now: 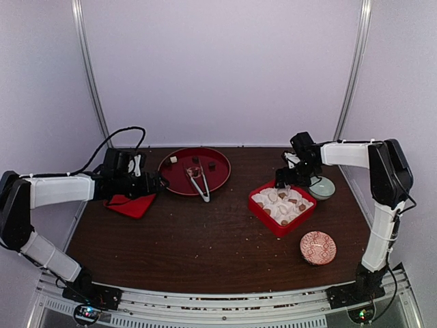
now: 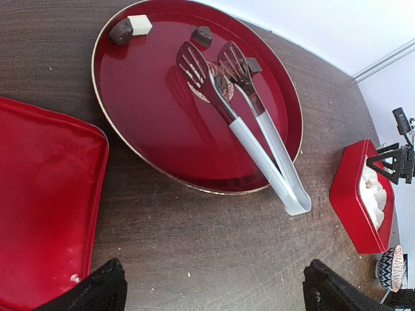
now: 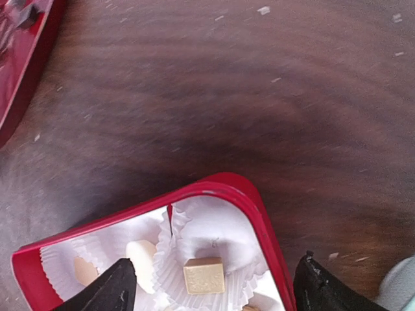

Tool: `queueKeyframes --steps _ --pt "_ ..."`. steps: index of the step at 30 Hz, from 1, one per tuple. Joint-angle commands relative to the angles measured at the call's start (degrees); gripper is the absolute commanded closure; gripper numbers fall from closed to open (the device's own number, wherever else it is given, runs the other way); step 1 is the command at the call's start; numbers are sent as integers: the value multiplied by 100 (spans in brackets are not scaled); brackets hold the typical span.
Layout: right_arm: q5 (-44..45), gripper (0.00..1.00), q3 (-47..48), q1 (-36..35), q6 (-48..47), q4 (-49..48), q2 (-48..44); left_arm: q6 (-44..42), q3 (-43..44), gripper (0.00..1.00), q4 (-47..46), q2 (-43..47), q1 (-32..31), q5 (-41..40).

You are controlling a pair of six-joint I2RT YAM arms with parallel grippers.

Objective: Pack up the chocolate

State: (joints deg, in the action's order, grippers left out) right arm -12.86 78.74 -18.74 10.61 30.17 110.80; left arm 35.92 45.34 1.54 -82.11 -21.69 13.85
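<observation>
The dark wood counter [image 1: 205, 232] carries a round red tray [image 1: 176, 180] at its far edge, left of middle. A flat red lid [image 1: 134, 206] lies near the far left corner, just beside the tray. A red box [image 1: 280, 228] sits right of centre, with a pale green bowl [image 1: 323, 188] just beside it toward the right edge. A patterned pink dish [image 1: 318, 247] rests toward the near right corner. Pale crumbs [image 3: 263, 10] dot the wood.

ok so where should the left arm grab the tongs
By the pale handle of the tongs, near the hinge end that overhangs the tray rim. Come from above, closing across both halves: they lie flat and narrow together there, clear of the chocolate.
</observation>
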Motion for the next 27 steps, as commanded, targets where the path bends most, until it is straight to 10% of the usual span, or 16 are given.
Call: queueKeyframes --steps 1,18,27 --pt "-1196 16 -438 -342 518 -434 -330 -107 -122 2 -49 228 35 -66" --pt "-1931 16 -13 -2584 1049 -1182 -53 -154 -645 2 284 723 42 -301" --pt "-967 12 -1355 -2337 1328 -892 -2121 -304 -372 2 822 606 673 -446"
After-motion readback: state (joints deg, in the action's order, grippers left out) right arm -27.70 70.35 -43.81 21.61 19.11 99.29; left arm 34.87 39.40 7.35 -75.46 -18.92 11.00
